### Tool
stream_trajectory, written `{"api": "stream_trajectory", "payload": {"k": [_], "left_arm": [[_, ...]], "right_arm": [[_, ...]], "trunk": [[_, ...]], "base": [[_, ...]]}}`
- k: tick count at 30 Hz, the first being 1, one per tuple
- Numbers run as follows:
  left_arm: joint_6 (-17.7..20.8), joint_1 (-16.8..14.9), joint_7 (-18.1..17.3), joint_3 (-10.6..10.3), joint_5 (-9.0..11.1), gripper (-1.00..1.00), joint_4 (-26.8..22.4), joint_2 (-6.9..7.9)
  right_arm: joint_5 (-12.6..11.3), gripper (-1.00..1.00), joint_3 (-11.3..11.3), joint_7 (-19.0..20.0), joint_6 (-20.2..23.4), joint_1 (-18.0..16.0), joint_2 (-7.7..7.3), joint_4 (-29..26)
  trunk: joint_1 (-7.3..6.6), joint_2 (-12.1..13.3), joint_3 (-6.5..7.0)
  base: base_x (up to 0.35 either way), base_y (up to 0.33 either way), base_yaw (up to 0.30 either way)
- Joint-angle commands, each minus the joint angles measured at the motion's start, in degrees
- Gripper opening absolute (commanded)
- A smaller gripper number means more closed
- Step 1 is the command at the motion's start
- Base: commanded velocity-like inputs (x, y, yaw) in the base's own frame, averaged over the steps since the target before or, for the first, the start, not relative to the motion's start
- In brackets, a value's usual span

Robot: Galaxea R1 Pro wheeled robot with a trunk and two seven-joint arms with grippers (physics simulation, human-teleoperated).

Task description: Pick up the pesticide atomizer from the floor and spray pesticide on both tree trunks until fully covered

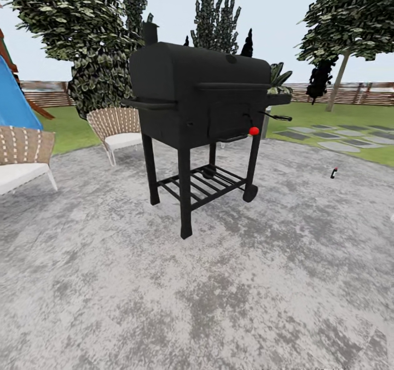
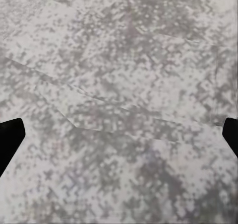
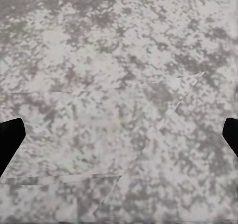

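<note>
Pesticide atomizer (image 1: 334,173) stands slightly tilted on grey paving (image 1: 219,282) right of the grill (image 1: 200,118); both hands spread wide.

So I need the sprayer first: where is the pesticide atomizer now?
In the head view, the pesticide atomizer lies on the grey paving at right, beyond the black grill, near the lawn's edge.

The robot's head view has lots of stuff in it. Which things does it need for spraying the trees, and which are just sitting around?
For the job:
- small dark bottle with a red tip, probably the atomizer
- tree with its bare trunk
- lawn

Just lying about:
- black grill
- wicker chairs
- stepping stones
- fence
</note>
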Motion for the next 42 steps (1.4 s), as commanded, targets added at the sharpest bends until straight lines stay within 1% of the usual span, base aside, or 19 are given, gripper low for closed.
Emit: {"api": "stream_trajectory", "payload": {"k": [1,12,42], "left_arm": [[-0.2,0.0,0.0,0.0,0.0,1.00,0.0,0.00],[-0.2,0.0,0.0,0.0,0.0,1.00,0.0,-0.04],[-0.2,0.0,0.0,0.0,0.0,1.00,0.0,-0.05]], "right_arm": [[0.0,1.00,0.0,0.0,-0.2,0.0,0.00,0.0],[0.0,1.00,0.0,0.1,-0.1,0.0,0.00,0.0],[0.0,1.00,0.0,0.0,-0.1,0.0,0.00,0.0]], "trunk": [[-0.01,0.0,0.01],[-0.01,0.0,0.70],[-0.01,0.0,1.99]], "base": [[0.000,0.000,-0.241],[0.000,0.000,-0.233],[0.000,0.000,-0.267]]}}
